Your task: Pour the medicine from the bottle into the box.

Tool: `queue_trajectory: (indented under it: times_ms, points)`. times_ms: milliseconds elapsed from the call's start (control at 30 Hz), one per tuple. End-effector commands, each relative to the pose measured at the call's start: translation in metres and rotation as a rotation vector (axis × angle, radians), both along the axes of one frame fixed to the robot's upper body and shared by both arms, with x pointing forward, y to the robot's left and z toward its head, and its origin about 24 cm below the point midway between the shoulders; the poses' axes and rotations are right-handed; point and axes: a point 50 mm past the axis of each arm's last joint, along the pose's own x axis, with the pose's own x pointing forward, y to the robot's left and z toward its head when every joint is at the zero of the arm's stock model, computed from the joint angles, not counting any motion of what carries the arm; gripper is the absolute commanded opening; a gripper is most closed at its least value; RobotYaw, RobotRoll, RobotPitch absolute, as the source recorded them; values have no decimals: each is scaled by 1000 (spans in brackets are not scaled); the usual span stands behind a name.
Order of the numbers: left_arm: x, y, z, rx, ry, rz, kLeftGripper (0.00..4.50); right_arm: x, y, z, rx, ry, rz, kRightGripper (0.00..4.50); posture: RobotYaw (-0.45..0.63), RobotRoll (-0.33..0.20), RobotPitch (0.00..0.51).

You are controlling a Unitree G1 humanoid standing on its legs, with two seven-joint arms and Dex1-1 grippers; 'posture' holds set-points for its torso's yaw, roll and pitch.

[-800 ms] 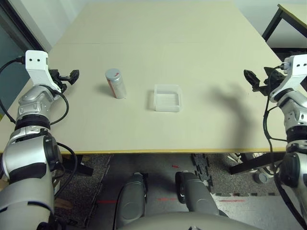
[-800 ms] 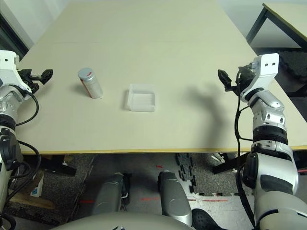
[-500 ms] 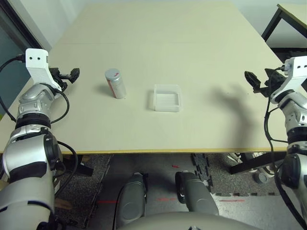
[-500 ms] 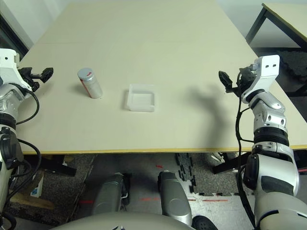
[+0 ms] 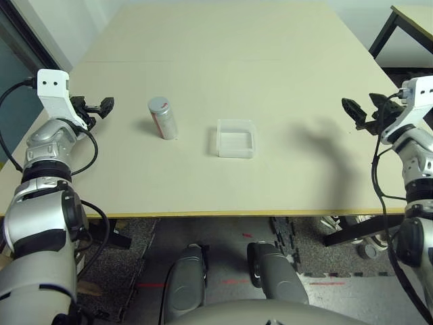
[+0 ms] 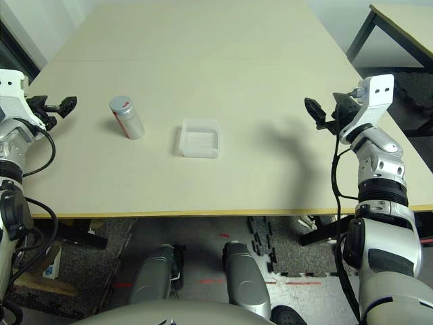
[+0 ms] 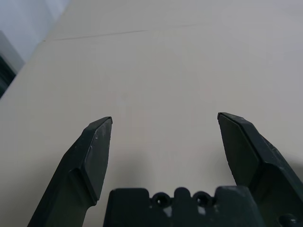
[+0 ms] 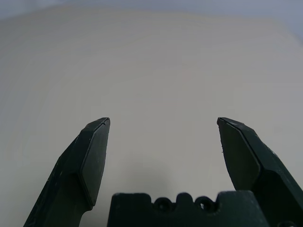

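Inward-shifted right end effector (image 8: 164, 120), near table edge (image 5: 377, 68)

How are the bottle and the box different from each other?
The bottle is tall and round like a tube, while the box is low and square. The bottle has a grey cap on top, but the box is open, so you can look inside it. The bottle is whitish with some red on its side, and the box is clear, see-through plastic. Both stand on the table, and neither one is being held.
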Motion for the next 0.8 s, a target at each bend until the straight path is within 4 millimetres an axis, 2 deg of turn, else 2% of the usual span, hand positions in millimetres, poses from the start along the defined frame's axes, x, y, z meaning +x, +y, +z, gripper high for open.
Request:
queue_trajectory:
  times_ms: [33, 367, 667, 800]
  points:
    - [-4, 3, 1, -11, 6, -24, 4466, -5, 15, 0, -25, 3, 140, 4500, -77, 0, 116]
    - [-14, -5, -4, -13, 18, -199, 4466, -25, 63, -1, -92, 41, 553, 4500, -64, 0, 117]
    - [-36, -27, -7, -50, -7, -387, 4466, -35, 92, -9, -165, 95, 789, 4500, -43, 0, 127]
    - [-49, -36, -8, -62, -6, -462, 4466, -34, 98, -11, -185, 101, 818, 4500, -35, 0, 129]
